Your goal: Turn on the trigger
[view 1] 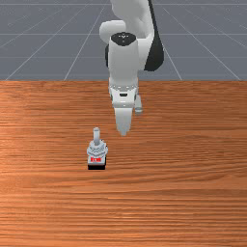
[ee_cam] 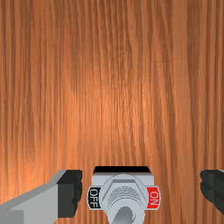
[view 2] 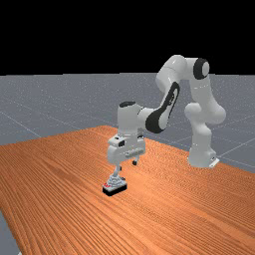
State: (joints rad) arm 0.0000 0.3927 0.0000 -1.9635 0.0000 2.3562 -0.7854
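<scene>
- Well, nearest in the front view is the switch [view 1: 96, 151], on the table [view 1: 188, 193], toward eight o'clock from the gripper [view 2: 127, 166]; its black base [view 1: 96, 167] faces six o'clock, its lever [view 1: 96, 135] twelve.
- Two labels read clearly in the wrist view: ON [ee_cam: 153, 197], white on red, and OFF [ee_cam: 93, 197], white on black, either side of the round collar [ee_cam: 124, 192].
- The pincer stands wide apart, nothing clamped; in the wrist view the switch appears between the dark pads [ee_cam: 70, 193], with a gap on each side.
- In the far view the switch sits just beneath the hand, between six and seven o'clock.
- Farther back, the arm [view 2: 172, 94] rises from its foot [view 2: 201, 157], at two o'clock from the switch there.
- Beyond the table, grey floor [view 2: 40, 104] with pale lines.
</scene>
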